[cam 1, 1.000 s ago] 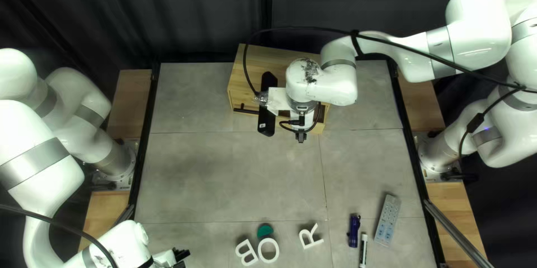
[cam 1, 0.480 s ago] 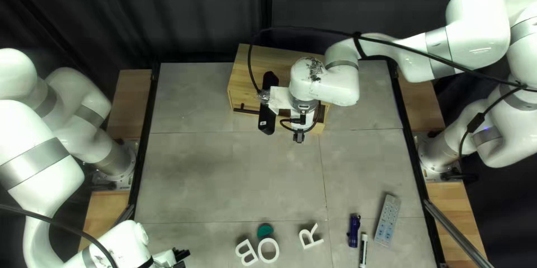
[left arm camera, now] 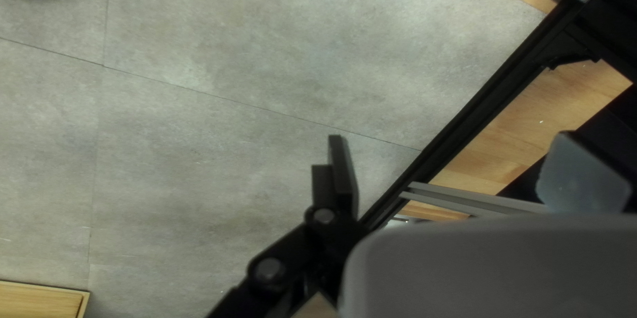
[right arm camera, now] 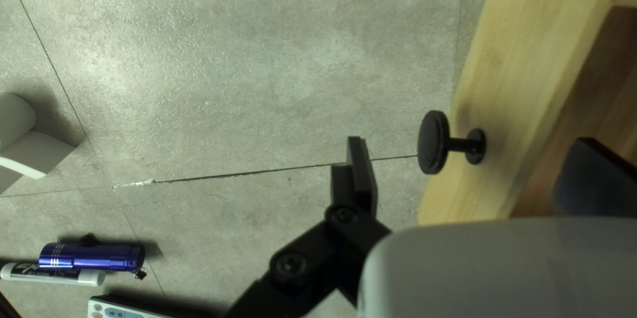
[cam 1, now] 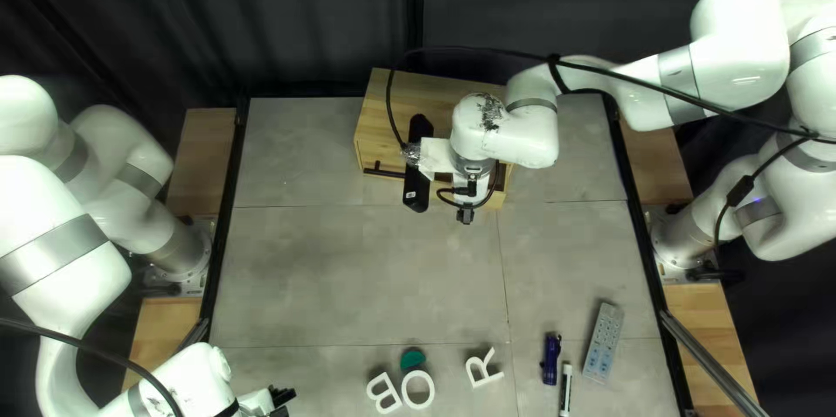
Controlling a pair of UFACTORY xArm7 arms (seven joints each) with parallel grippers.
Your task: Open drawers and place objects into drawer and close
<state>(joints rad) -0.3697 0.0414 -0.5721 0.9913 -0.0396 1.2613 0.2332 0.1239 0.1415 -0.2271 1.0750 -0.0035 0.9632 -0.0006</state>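
Observation:
In the top left view, my right gripper (cam 1: 466, 215) is at the front of the wooden drawer cabinet (cam 1: 427, 90), partly hidden by its arm. In the right wrist view this gripper (right arm camera: 470, 144) stands open, one finger outside the drawer front (right arm camera: 511, 72) and the other over the dark space behind it; the round black knob (right arm camera: 433, 143) lies between them. The drawer looks partly pulled out. My left gripper (cam 1: 280, 398) is low at the left of the top left view; in the left wrist view the gripper (left arm camera: 450, 137) is open and empty.
Near the table's front edge lie white letters (cam 1: 482, 368), a green piece (cam 1: 412, 358), a blue flashlight (cam 1: 550, 359), a marker (cam 1: 565, 389) and a remote (cam 1: 603, 343). A black handle (cam 1: 381, 171) is on the cabinet's left front.
My right gripper and wrist have shifted very slightly along the cabinet front, the wrist toward the right. My left arm and the objects on the table have stayed put.

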